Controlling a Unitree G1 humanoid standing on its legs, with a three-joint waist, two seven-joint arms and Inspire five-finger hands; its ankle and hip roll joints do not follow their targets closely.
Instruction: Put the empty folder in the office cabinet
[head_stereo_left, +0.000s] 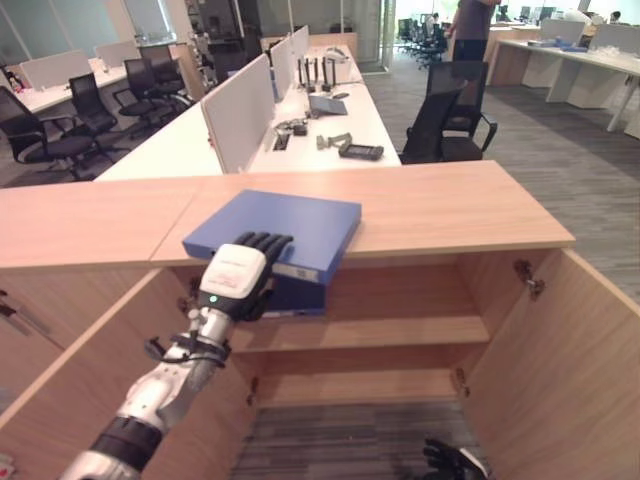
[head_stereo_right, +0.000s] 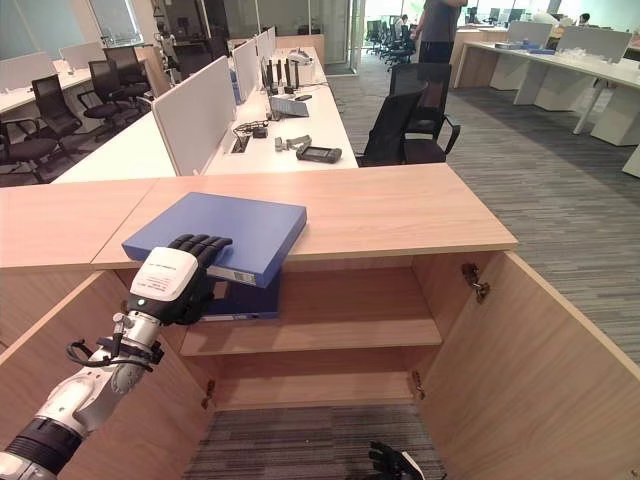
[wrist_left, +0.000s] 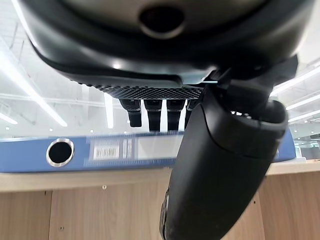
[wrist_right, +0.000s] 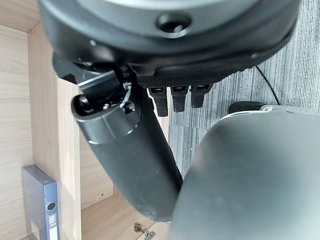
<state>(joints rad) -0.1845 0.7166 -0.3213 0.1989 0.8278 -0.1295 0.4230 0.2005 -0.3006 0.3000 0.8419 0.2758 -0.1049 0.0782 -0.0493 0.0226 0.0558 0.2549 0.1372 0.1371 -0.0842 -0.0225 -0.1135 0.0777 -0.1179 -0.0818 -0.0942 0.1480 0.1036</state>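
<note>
A blue folder (head_stereo_left: 285, 228) lies flat on the wooden cabinet top (head_stereo_left: 450, 205), its spine end jutting over the front edge above the open cabinet. My left hand (head_stereo_left: 238, 275) is open around that spine end, with the fingers (wrist_left: 150, 112) over the folder's top and the thumb (wrist_left: 220, 165) under and in front of the labelled spine (wrist_left: 115, 150). A darker blue folder (head_stereo_left: 298, 298) shows just below it on the upper shelf (head_stereo_left: 400, 330). My right hand (head_stereo_left: 455, 462) hangs low near the carpet with relaxed fingers (wrist_right: 180, 97), holding nothing.
Both cabinet doors stand open, the left door (head_stereo_left: 85, 380) and the right door (head_stereo_left: 580, 350). A lower shelf (head_stereo_left: 360, 385) sits below the upper one. Behind the cabinet run white desks (head_stereo_left: 330, 120) with a black chair (head_stereo_left: 455, 115). A person (head_stereo_left: 470, 25) stands far back.
</note>
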